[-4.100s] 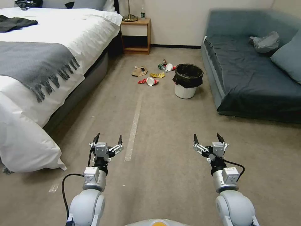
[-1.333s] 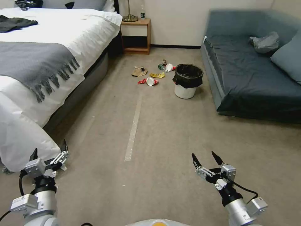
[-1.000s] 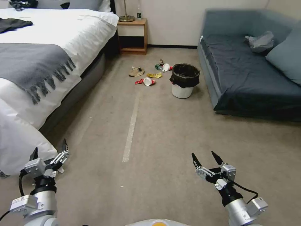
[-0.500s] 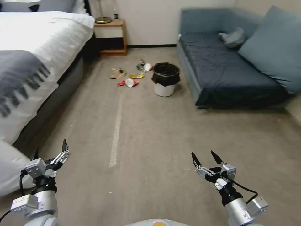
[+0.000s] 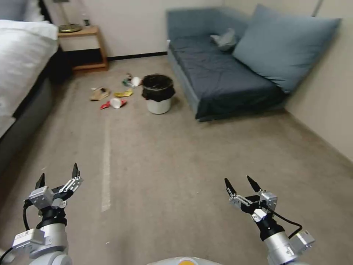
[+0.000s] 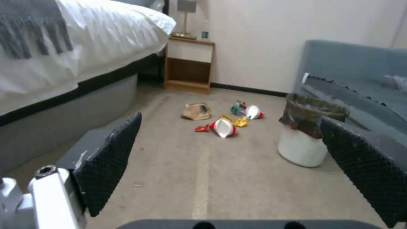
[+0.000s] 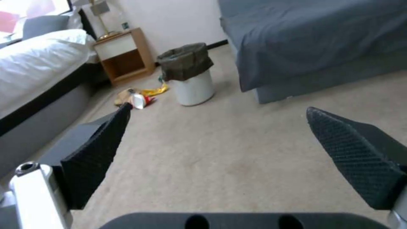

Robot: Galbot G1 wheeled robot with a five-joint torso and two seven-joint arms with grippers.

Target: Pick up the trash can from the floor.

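The trash can [image 5: 158,94], a small white bin with a black liner folded over its rim, stands upright on the beige carpeted floor [image 5: 176,154] far ahead, close to the sofa's front corner. It also appears as the trash can [image 6: 308,133] in the left wrist view and the trash can [image 7: 189,73] in the right wrist view. My left gripper [image 5: 57,173] hangs open low at the left, far short of the bin. My right gripper [image 5: 239,181] hangs open low at the right, equally far away. Both hold nothing.
Scattered litter [image 5: 114,96] lies on the carpet left of the bin. A dark blue sofa [image 5: 224,79] with a large cushion runs along the right wall. A bed [image 5: 22,73] fills the left side, a wooden nightstand [image 5: 84,48] behind it. A pale tape strip [image 5: 106,162] runs along the floor.
The whole head view has swung, so the camera has turned right; the bin now appears left of centre. Earlier the left arm rose and the arms spread apart. Both grippers stay open.
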